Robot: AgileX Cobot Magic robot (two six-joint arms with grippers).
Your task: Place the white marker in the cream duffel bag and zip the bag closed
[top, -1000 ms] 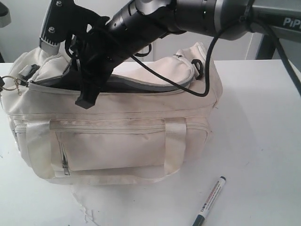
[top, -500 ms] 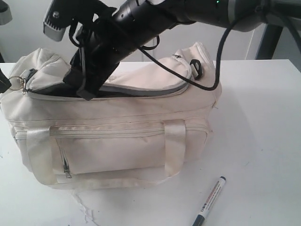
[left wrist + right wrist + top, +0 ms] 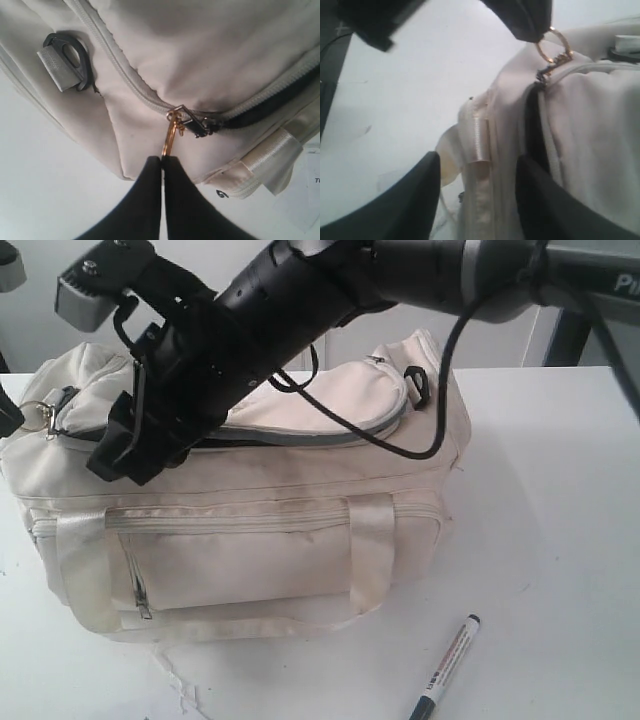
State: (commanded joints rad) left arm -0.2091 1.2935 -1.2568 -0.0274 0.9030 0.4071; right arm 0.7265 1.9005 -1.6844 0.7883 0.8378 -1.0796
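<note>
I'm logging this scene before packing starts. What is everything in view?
cream duffel bag: one, cream, black lining, mid-table, main zip partly open
white marker: one, white with black cap, on the table before the bag's right end
zip pull ring: one, gold, bag's left end
strap clips: two, black, one at each bag end
table: one, white, under everything
left fingers: two, black, shut on the zip pull ring
right fingers: two, black, open, over the bag's left end
</note>
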